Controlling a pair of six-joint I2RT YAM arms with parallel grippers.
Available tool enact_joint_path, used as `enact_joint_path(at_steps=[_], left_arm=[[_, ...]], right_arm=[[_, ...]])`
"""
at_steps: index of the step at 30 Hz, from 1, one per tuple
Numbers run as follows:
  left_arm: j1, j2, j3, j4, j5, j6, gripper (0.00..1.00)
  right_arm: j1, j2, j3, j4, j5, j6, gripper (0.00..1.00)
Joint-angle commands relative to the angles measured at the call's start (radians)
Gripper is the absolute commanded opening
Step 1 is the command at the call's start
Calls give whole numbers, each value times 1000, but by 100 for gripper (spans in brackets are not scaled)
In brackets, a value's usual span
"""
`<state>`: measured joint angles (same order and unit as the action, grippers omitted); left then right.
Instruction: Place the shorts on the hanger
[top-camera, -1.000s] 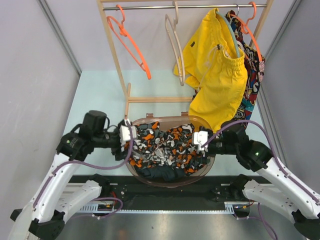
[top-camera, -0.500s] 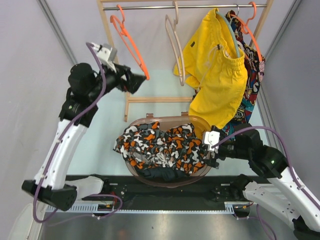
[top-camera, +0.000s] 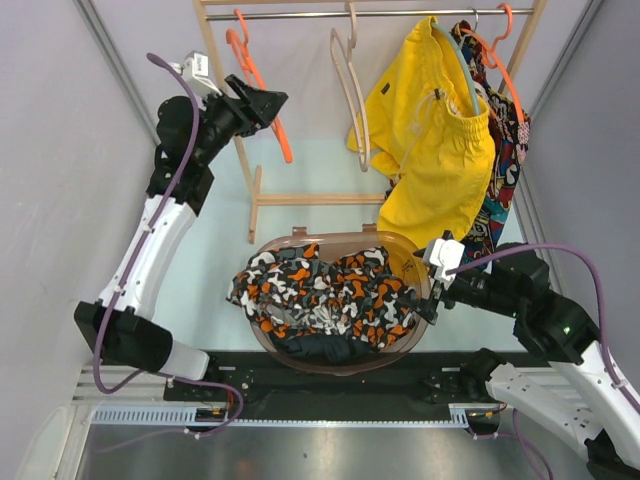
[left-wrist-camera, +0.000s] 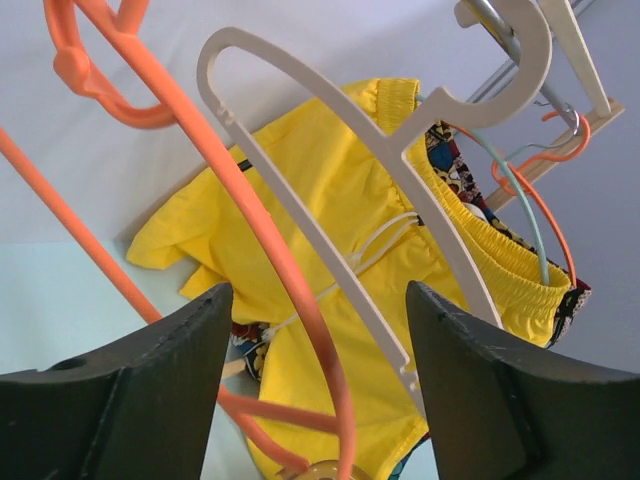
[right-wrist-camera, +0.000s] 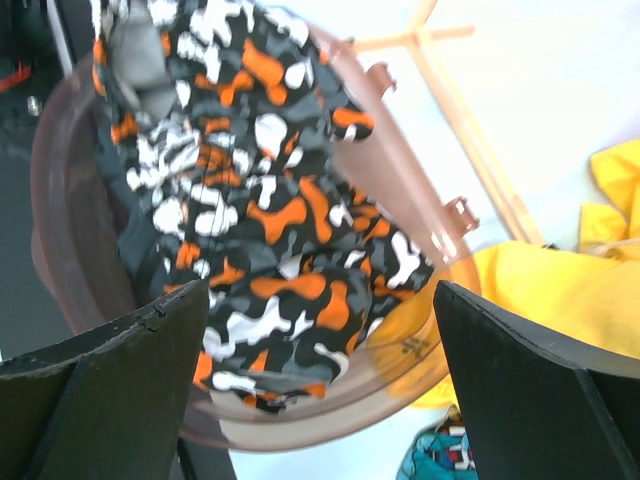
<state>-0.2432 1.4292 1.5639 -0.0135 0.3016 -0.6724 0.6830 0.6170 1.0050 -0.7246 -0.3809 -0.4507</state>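
The shorts (top-camera: 330, 290), in an orange, black, white and grey blotch print, lie heaped in a brown translucent basket (top-camera: 345, 367). The thin orange hanger (top-camera: 283, 140) hangs by its hook at the left of the rack. My left gripper (top-camera: 264, 103) is raised to it and open, its jaws on either side of the hanger's arm (left-wrist-camera: 200, 140) without closing on it. My right gripper (top-camera: 432, 287) is open and empty at the basket's right rim. In the right wrist view the shorts (right-wrist-camera: 270, 220) lie just beyond its jaws.
On the wooden rack (top-camera: 228, 120), a beige hanger (top-camera: 350, 90) hangs in the middle and yellow shorts (top-camera: 440, 150) hang at the right, over a patterned garment (top-camera: 505, 180) on another orange hanger. A dark garment (top-camera: 320, 347) lies under the shorts. Grey walls close in on both sides.
Both grippers have left the shorts in the basket. My left arm has risen to the orange hanger and now straddles it. My right gripper has risen a little at the basket's right rim.
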Motion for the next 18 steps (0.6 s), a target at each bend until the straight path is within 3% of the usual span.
enact_joint_path(at_steps=[1,3,7,13,18], left_arm=[[34,48,44,148,85,-147,68],[51,82,45,182,105,-180,61],[64,125,56,245,155,-191,32],[67,165,90,330,203,-159,10],[65,168,107,346,226,-139,0]], right_arm=[[-2,7,58,83,31,63,100],[0,9,64,90,34,69,100],[-3,16,81,91,40,66,100],[-3,30,84,96,40,50,100],[-3,41,86,109,37,40,100]])
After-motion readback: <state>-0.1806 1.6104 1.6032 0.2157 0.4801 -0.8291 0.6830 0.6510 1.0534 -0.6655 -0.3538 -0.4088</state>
